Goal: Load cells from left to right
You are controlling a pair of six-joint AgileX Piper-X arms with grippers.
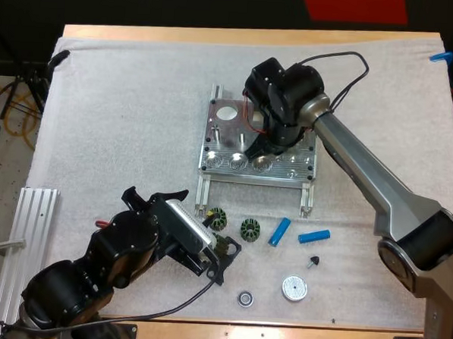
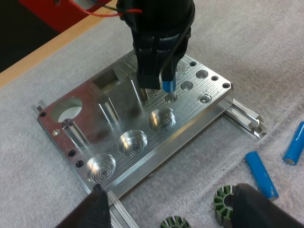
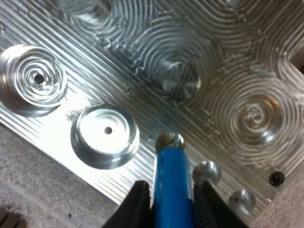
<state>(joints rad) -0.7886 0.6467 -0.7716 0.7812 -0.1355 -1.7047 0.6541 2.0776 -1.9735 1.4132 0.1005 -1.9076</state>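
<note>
Left claw (image 1: 220, 254) hangs wide open and empty near the stators (image 1: 249, 229). Over the fixture (image 1: 233, 123), right claw (image 1: 267, 145) grips a cell (image 3: 173, 183) upright, its tip at a small hole (image 3: 169, 140). If the tip sits off-centre, the cell could catch the rim, tilt, or slip in the grip. Spare cells (image 1: 279, 231) lie further right.

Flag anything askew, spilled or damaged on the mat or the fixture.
Nothing stands out. The fixture sits flat and undamaged; two spare blue cylinders and the small dark parts lie loose on the mat, at different angles but nothing spilled. The right gripper holds a blue cell over a small hole.
</note>
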